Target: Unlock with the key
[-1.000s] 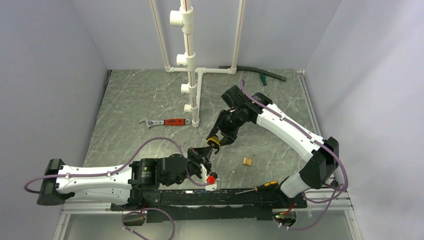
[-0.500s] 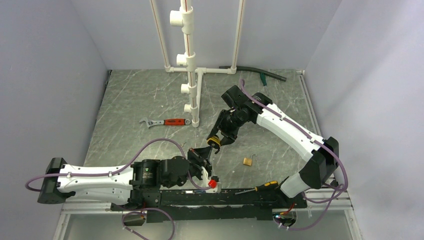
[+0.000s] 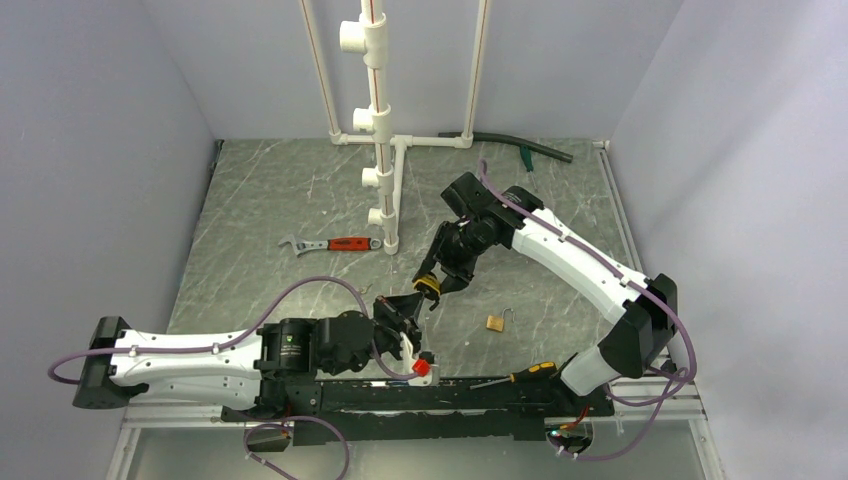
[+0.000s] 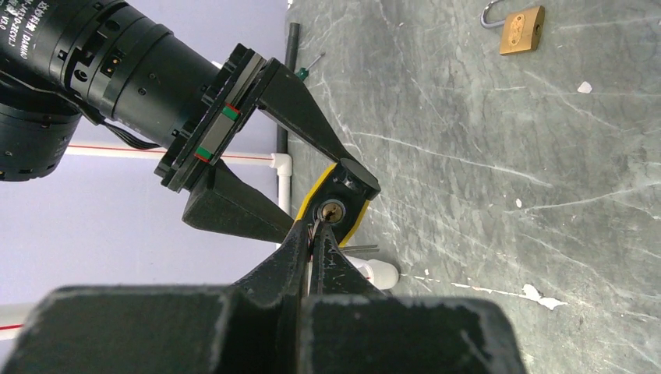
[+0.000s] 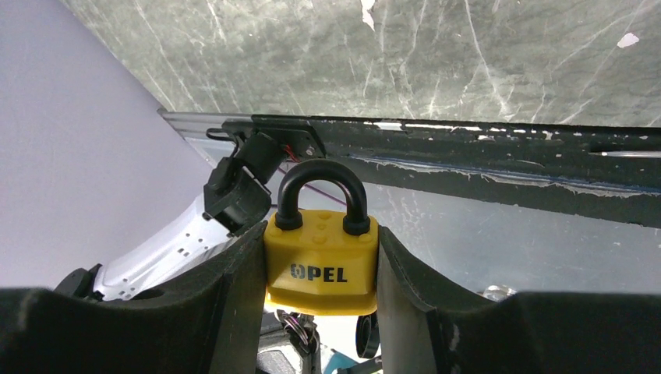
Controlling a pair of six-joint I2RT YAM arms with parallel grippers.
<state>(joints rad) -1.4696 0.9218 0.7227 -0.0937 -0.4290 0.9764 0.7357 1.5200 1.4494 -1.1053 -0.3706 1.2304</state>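
2 grippers meet in mid-air above the table (image 3: 260, 200). the right gripper (image 5: 321, 238) clamps the yellow padlock (image 5: 321, 269) by its sides, jaws part-way apart around the body, and the black shackle is closed. the left gripper (image 4: 312, 236) is pinched tight on the key (image 4: 317, 224), a thin sliver showing between its fingertips. the key's tip sits right at the keyhole (image 4: 333, 209) in the padlock's underside; whether it has entered i cannot tell. the step in hand looks like insertion. the next move calls for keeping the blade square to the slot, pushing it home, then a twist while the right arm holds the lock firm. count: 2 padlocks, the yellow 1 and 1 brass padlock (image 3: 495, 322) lying on the table; 1 key seen; 2 screwdrivers (image 3: 520, 374); 1 wrench (image 3: 330, 244).
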